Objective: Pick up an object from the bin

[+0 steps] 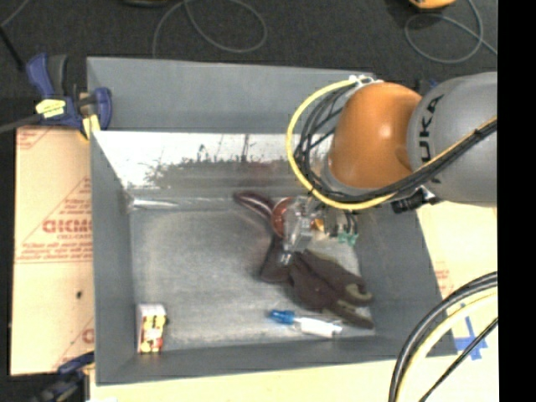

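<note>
Dark brown glove (322, 287), limp and crumpled, lies flat at the bin's (193, 249) right front; a reddish curved piece (266, 210) touches its far end.

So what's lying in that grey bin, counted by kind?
Small yellow-and-red cardboard box: 1
White pen with blue cap: 1
Dark brown floppy glove-like thing: 1
Dark red curved spoon-like thing: 1
Total: 4

- just one cam here, sitting up above the bin (113, 249), looking down and a bit from the side
- fairly close in, all four bin walls in frame
- arm (456, 141) comes in from the right
</note>
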Motion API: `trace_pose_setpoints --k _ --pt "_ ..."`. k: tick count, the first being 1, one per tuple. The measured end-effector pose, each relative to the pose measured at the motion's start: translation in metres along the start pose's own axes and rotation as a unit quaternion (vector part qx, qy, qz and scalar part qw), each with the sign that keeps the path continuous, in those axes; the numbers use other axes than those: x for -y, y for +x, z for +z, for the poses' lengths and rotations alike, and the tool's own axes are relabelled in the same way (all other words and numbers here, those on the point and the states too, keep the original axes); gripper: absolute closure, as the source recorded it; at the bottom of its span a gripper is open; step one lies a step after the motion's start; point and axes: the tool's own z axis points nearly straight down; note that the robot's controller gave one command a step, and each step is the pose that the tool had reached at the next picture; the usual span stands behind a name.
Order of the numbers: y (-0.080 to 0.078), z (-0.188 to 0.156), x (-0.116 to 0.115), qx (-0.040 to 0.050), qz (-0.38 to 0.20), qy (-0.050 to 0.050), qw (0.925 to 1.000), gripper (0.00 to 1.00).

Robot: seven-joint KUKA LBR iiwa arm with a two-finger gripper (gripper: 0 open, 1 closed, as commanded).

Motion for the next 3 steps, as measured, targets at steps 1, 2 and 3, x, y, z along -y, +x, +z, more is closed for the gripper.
trace_pose_setpoints --k 1,2,3 --pt "-0.002 -0.005 -0.013 0.0014 0.003 0.001 1.0 1.0" --pt "-0.014 -0.046 -0.013 -0.0015 -0.007 0.001 1.0 1.0" --pt "-0.012 -0.089 -0.007 0.0024 -0.019 0.001 0.9998 1.0"
